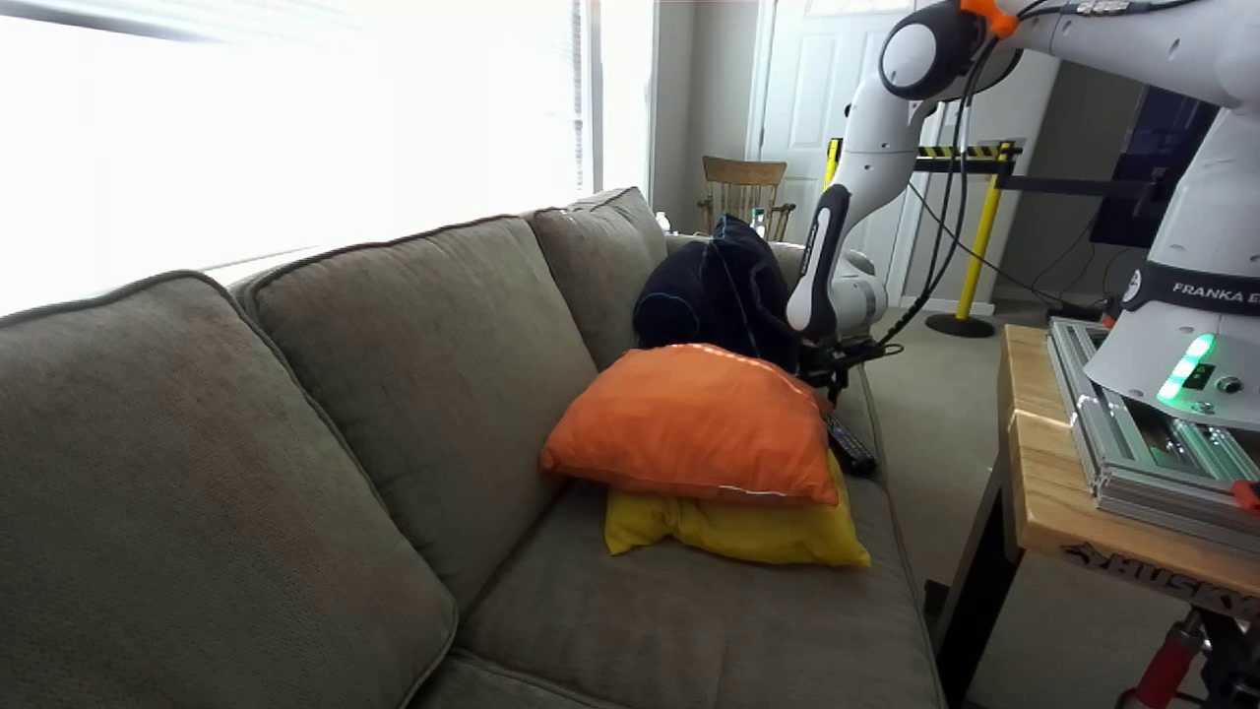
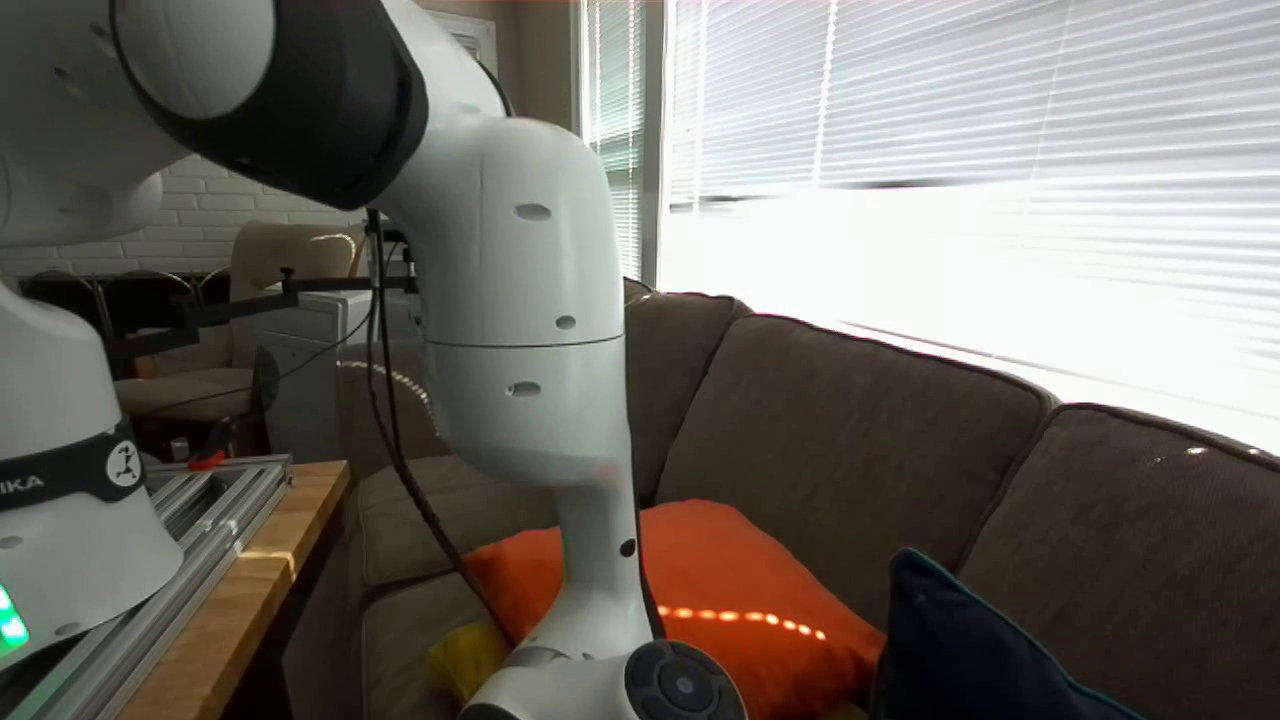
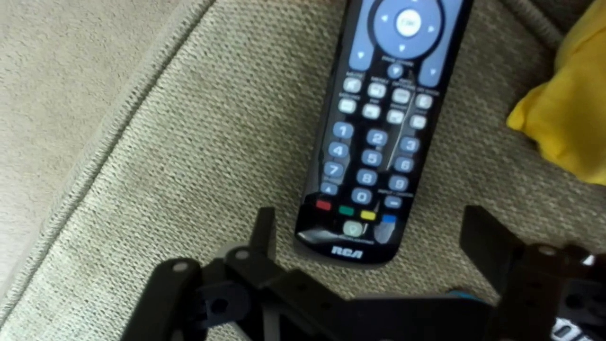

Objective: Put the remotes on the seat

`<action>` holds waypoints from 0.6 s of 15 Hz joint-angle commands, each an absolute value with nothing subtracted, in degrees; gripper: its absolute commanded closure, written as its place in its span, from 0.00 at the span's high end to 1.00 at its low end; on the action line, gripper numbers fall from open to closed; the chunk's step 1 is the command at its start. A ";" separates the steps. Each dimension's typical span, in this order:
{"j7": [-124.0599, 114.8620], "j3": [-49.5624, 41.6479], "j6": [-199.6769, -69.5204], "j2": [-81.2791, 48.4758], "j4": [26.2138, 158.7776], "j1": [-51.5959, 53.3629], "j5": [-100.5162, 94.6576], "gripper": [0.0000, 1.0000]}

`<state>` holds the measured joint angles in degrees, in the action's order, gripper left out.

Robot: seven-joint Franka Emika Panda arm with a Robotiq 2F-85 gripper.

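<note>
One remote (image 3: 369, 156), its top cut off in the wrist view, lies on the seat (image 3: 232, 128), and the wide-spread hand (image 3: 370, 222) holds nothing.

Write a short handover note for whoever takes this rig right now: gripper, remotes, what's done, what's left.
Gripper: open, holding nothing; in the wrist view its fingers stand to either side of the remote's near end, with gaps.
Dark remote: lying buttons up on the seat, near its front edge, beside the yellow pillow but apart from it.
Second remote: cannot make one out in any view.
Done: dark remote is on the seat.
Left: probably lower a little and close on the dark remote, then find any other remote and place it.
</note>
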<state>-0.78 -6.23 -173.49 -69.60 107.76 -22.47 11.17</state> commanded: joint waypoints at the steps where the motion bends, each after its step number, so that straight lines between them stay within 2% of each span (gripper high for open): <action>1: -2.95 -7.65 -173.75 -72.18 105.15 -20.77 10.78 0.72; 3: -2.96 -7.70 -173.75 -72.29 104.98 -20.60 10.77 0.68; 8: -2.68 -6.47 -172.66 -67.51 108.48 -20.48 10.97 0.31; 9: -2.47 -6.20 -172.24 -66.22 109.26 -20.43 10.84 0.29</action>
<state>-1.39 -6.78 -173.48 -70.28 106.59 -20.85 11.17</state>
